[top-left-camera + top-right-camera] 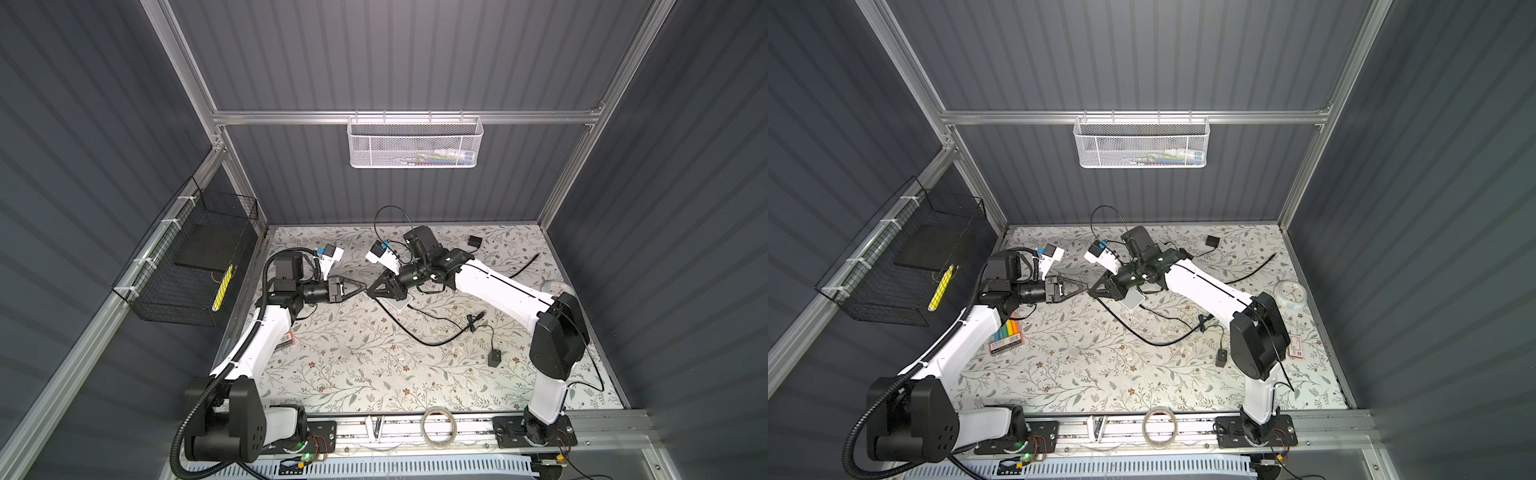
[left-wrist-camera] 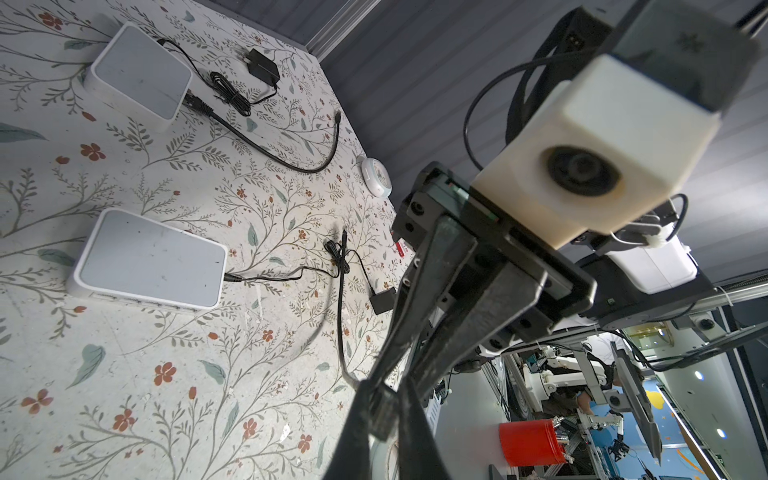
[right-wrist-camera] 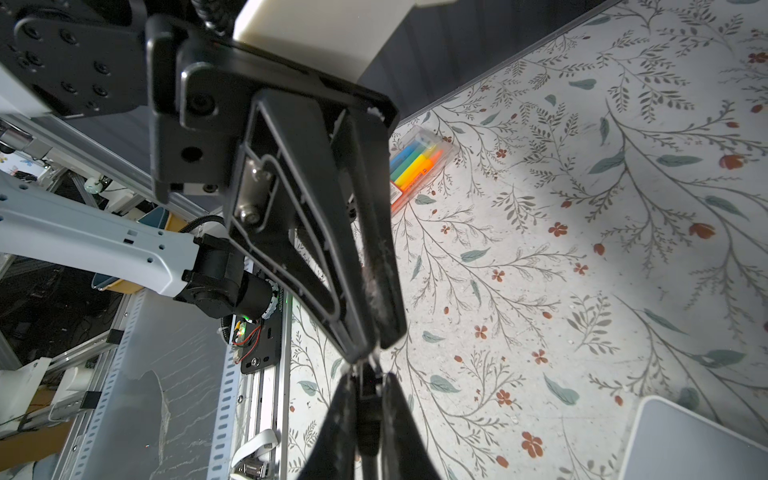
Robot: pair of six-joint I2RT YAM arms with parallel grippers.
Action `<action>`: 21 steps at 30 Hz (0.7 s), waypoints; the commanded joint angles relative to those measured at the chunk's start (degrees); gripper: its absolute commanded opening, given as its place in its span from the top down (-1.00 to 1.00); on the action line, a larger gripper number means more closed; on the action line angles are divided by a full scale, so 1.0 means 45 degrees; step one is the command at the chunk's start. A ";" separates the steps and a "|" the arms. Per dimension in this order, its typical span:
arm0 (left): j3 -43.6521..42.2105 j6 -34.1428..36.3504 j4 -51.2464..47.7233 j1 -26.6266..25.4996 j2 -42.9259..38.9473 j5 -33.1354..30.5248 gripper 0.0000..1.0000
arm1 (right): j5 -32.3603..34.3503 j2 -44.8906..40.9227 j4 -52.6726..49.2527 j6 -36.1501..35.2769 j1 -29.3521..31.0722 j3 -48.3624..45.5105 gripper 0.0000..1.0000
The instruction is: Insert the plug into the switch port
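Note:
My two grippers meet tip to tip above the middle of the floral table. The left gripper (image 1: pixel 364 286) (image 2: pixel 384 395) is shut on the small black plug (image 2: pixel 384 415). The right gripper (image 1: pixel 368 293) (image 3: pixel 368 380) also has its fingers pressed against the plug (image 3: pixel 368 415) from the opposite side. The plug's black cable (image 1: pixel 415 338) hangs down and loops over the table. The white switch (image 2: pixel 149 257) (image 1: pixel 402 305) lies flat under the right gripper. A row of ports runs along its edge and a thin power lead is plugged into it.
A second white box (image 2: pixel 137 75) with a thick cable lies farther back. Two black adapters (image 1: pixel 494 357) (image 1: pixel 475 241), a marker pack (image 1: pixel 1007 334), a round clock (image 1: pixel 1291 294) and a red card (image 1: pixel 1296 347) lie on the table. A tape roll (image 1: pixel 436 428) sits on the front rail.

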 commanded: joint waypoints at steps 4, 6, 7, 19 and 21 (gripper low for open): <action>0.0651 -0.0028 -0.0693 -0.0106 0.0279 -0.0669 1.00 | 0.2587 -0.0605 -0.0198 -0.0661 -0.0039 -0.0379 0.62; 0.0813 0.0004 -0.1068 -0.0106 0.0480 -0.1104 1.00 | 0.3677 -0.0997 -0.0268 -0.0998 -0.0007 -0.0643 0.61; 0.0850 -0.0087 -0.1124 -0.0102 0.0609 -0.1248 1.00 | 0.4258 -0.1180 -0.0279 -0.1181 0.0049 -0.0797 0.60; 0.0918 -0.0758 -0.0948 -0.0087 0.0990 -0.1728 1.00 | 0.6210 -0.0508 -0.0446 -0.2034 0.1275 -0.0336 0.47; 0.0892 -0.0771 -0.0989 -0.0087 0.0949 -0.1731 1.00 | 0.5661 -0.0272 -0.0503 -0.2098 0.1385 -0.0116 0.44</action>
